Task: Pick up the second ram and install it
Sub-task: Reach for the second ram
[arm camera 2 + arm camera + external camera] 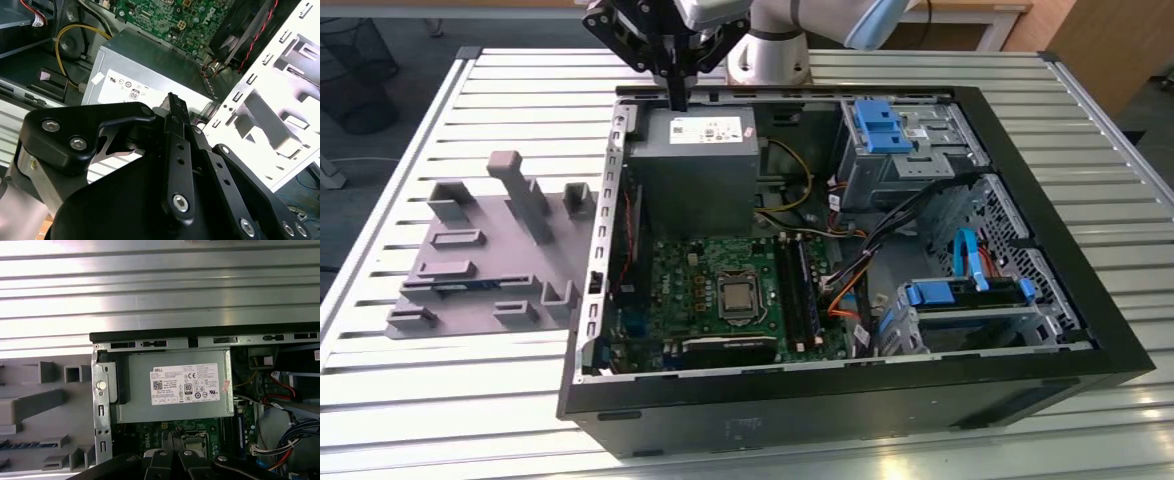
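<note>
A thin blue-green stick, which looks like the second ram (454, 286), lies in a slot of the grey holder (480, 255) on the table, to the exterior view's left of the open computer case. In the first wrist view a bluish strip (12, 444) sits in that holder's slot. My gripper (678, 103) hangs over the case's far edge, above the grey power supply (694, 165), well away from the stick. Its black fingers are shut together with nothing between them in both wrist views (173, 437) (173, 100). The long black memory slots (798, 290) run beside the processor socket.
The black case (1067, 330) lies open on a slatted metal table (454, 400). Inside are the green motherboard (707, 290), loose cables (854, 270) and blue drive-bay clips (881, 125) (947, 292). The holder has upright grey posts (520, 190).
</note>
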